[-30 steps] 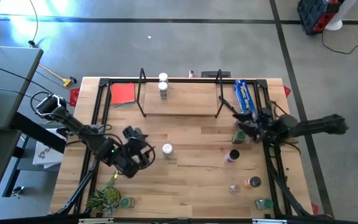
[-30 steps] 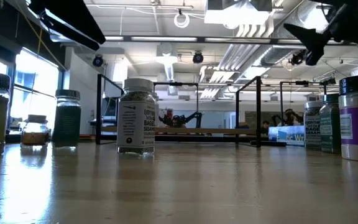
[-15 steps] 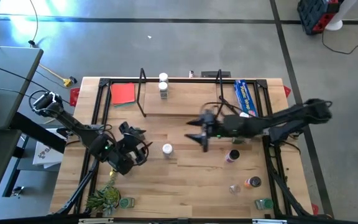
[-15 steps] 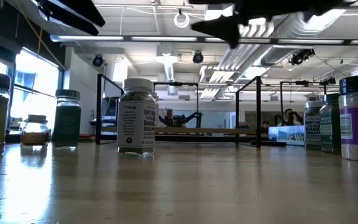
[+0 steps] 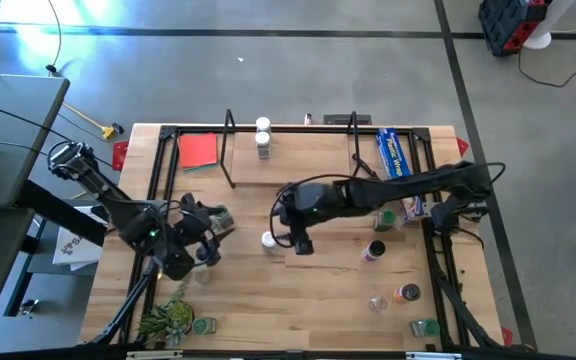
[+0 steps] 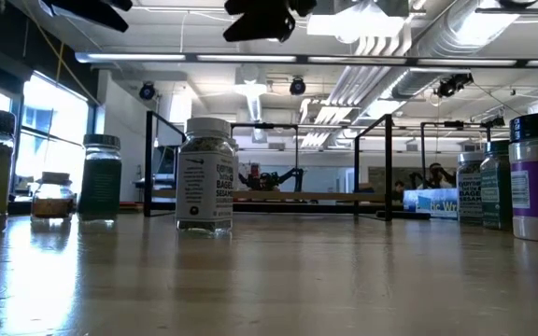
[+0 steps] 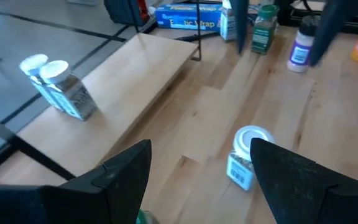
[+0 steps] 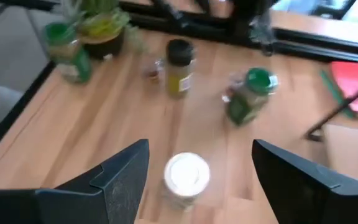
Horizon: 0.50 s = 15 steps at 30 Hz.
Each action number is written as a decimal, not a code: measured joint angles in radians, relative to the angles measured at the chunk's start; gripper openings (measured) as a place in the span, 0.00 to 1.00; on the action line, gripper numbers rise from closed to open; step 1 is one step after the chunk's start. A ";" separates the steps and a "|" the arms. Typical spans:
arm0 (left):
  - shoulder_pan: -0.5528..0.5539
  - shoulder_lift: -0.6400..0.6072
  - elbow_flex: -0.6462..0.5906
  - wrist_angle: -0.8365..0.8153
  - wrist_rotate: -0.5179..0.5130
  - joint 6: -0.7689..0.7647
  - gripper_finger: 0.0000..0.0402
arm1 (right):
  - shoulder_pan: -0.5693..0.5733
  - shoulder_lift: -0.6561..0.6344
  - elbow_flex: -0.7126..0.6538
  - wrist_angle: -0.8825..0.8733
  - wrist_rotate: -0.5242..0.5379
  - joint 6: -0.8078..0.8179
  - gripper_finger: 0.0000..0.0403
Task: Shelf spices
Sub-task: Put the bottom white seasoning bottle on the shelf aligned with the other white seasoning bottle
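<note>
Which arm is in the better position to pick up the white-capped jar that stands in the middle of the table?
The right. Its open tool hangs just beside the jar, and its wrist view shows the jar between its fingers. The left tool, also open, is farther off.

We note a grey concrete floor (image 5: pixel 298 75) around the wooden table (image 5: pixel 308 295), crossed by dark tape lines (image 5: pixel 465 90). Beyond the table, the low view shows an open ceiling with ducts (image 6: pixel 372 79) and strip lights (image 6: pixel 204 58); bright windows (image 6: pixel 49 112) stand on its left.
</note>
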 joint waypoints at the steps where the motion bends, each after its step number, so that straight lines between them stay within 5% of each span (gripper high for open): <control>1: -0.004 0.000 0.000 -0.010 -0.008 0.000 0.67 | -0.008 0.005 -0.014 0.002 -0.042 -0.017 0.69; 4: -0.013 0.000 0.000 -0.030 -0.018 0.000 0.67 | -0.044 0.022 -0.069 0.018 -0.150 -0.068 0.69; 10: -0.013 0.002 0.000 -0.038 -0.016 0.000 0.67 | -0.091 0.047 -0.167 0.151 -0.160 -0.267 0.69; 15: -0.013 0.007 0.000 -0.041 -0.015 0.000 0.67 | -0.110 0.124 -0.201 0.163 -0.187 -0.269 0.69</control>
